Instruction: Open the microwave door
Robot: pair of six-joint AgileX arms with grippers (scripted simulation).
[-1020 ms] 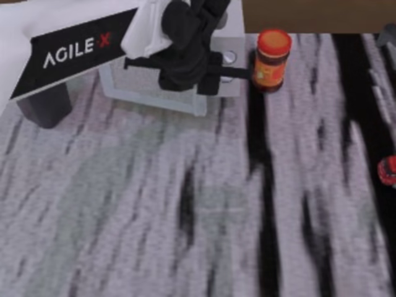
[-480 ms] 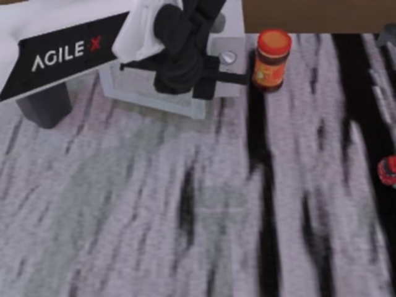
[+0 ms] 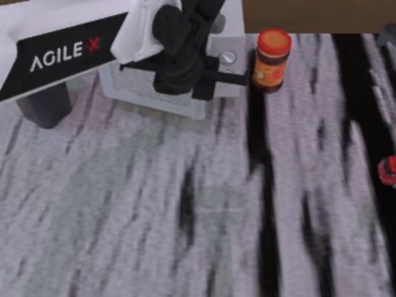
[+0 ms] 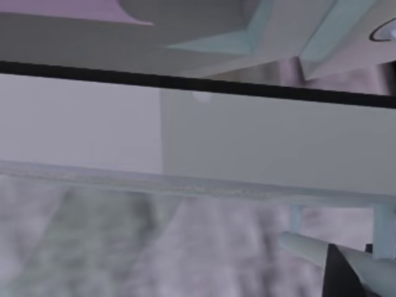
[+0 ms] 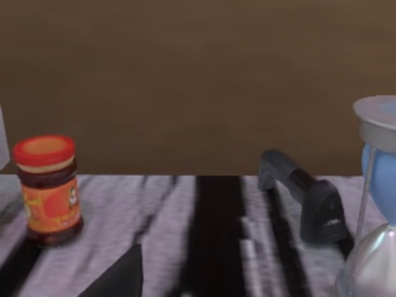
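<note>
The grey-white microwave (image 3: pixel 230 21) stands at the table's back, left of centre, with a silver knob (image 3: pixel 228 57) on its side panel. The microwave door (image 3: pixel 133 83) with its speckled window stands slightly swung out at the knob side. My left gripper (image 3: pixel 185 83) hangs over the door's front edge. In the left wrist view a dark finger (image 4: pixel 346 275) presses on the pale handle bar (image 4: pixel 309 249), shut on it. Of my right gripper only one dark finger (image 5: pixel 124 278) shows, low over the table to the right of the jar.
An orange-lidded jar (image 3: pixel 272 59) stands just right of the microwave, also the jar (image 5: pixel 48 185) in the right wrist view. A dark grey handheld object (image 5: pixel 306 195) and a blue hourglass (image 5: pixel 380 204) lie farther right. A small red object (image 3: pixel 387 170) sits at the table's right edge.
Over the last second the left arm shifted a little left and toward the front with the handle, uncovering the knob. Hardly anything moved in the last half second.
</note>
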